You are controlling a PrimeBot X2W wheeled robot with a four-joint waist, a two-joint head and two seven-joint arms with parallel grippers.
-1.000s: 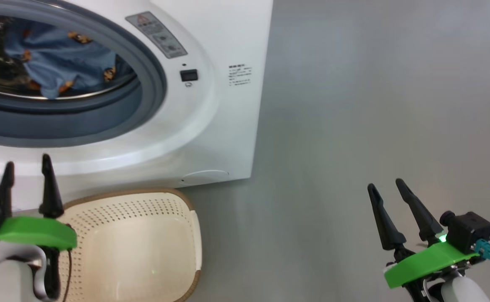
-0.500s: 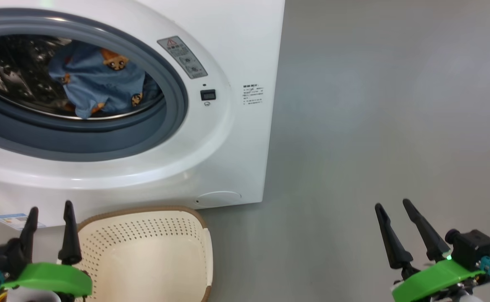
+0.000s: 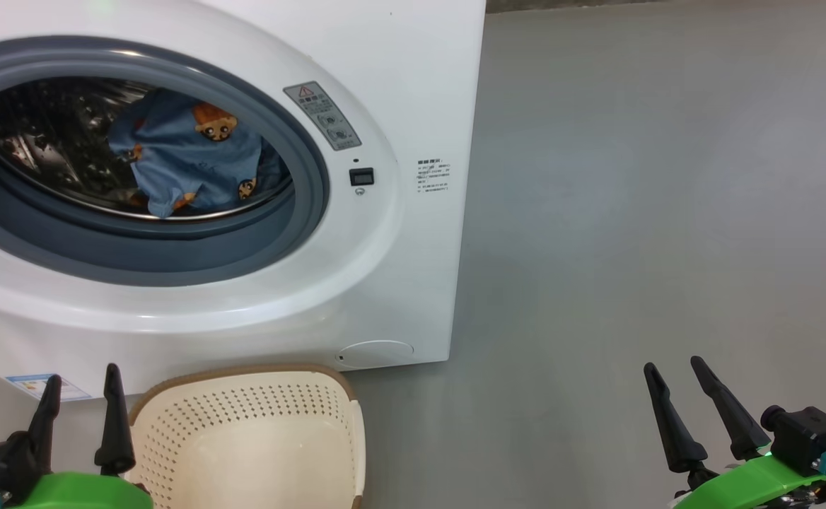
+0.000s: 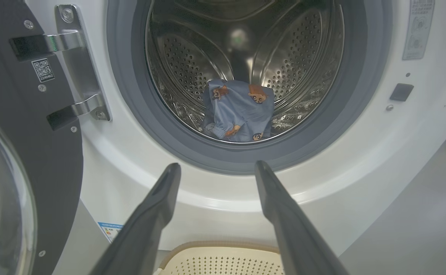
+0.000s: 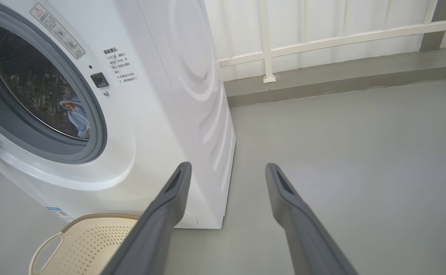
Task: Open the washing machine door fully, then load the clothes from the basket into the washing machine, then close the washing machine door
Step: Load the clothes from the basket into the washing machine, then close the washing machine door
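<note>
The white washing machine (image 3: 413, 85) stands with its round mouth uncovered. Light-blue clothes (image 3: 187, 159) printed with orange-brown figures lie inside the steel drum (image 4: 284, 57), also the clothes (image 4: 238, 110) in the left wrist view. The black washing machine door (image 4: 24, 152) hangs swung out at the left on its metal hinges. The cream basket (image 3: 257, 438) sits on the floor below the machine, nothing visible inside it. My left gripper (image 3: 80, 385) is open at the lower left, beside the basket. My right gripper (image 3: 675, 367) is open at the lower right over bare floor.
Grey floor (image 3: 632, 212) stretches to the right of the machine. A white railing and wall (image 5: 322, 34) run behind it in the right wrist view. A blue label (image 3: 38, 387) is stuck low on the machine's front.
The head camera has tilted up, so the machine, basket and both grippers sit lower in the picture. Both grippers stay open; the clothes in the drum have not moved.
</note>
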